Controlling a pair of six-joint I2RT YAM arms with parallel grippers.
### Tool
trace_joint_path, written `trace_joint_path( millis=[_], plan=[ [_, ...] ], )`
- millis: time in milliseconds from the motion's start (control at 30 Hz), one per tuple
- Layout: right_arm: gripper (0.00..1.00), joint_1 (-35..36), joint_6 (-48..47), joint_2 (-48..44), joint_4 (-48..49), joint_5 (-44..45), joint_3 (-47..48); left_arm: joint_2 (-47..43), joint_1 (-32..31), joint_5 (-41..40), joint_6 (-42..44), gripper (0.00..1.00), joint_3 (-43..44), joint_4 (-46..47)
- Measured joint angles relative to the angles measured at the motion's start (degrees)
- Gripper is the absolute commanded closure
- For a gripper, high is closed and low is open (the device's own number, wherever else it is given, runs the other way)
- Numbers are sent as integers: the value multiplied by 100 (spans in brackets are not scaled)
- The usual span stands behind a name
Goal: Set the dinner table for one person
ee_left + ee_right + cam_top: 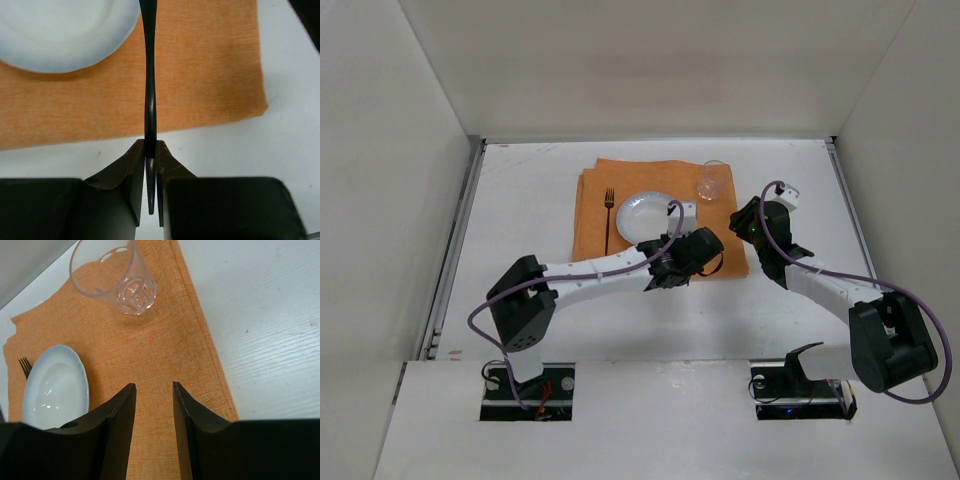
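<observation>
I see my left claw (150, 148) pinching a thin dark utensil (150, 85), which points to 12 o'clock over the orange mat (210, 75), with the plate (60, 35) at 11. The white dinner table (290, 150) lies below the claw. My right claw (154, 390) is spread above the mat, with the glass (115, 275) at 11 and the table at 2.

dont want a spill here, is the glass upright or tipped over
Upright. The glass stands on its base on the orange placemat, mouth up, and it looks empty.
</observation>
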Motion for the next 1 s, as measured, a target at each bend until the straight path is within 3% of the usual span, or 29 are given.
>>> trace_joint_path(
  millis=[433,1000],
  plan=[
    [59,0,42,2,2,-2,-2,1738,579,553,151,100,1274,538],
    [59,0,57,61,7,-42,-2,2874,992,966,310,98,2245,564]
  ],
)
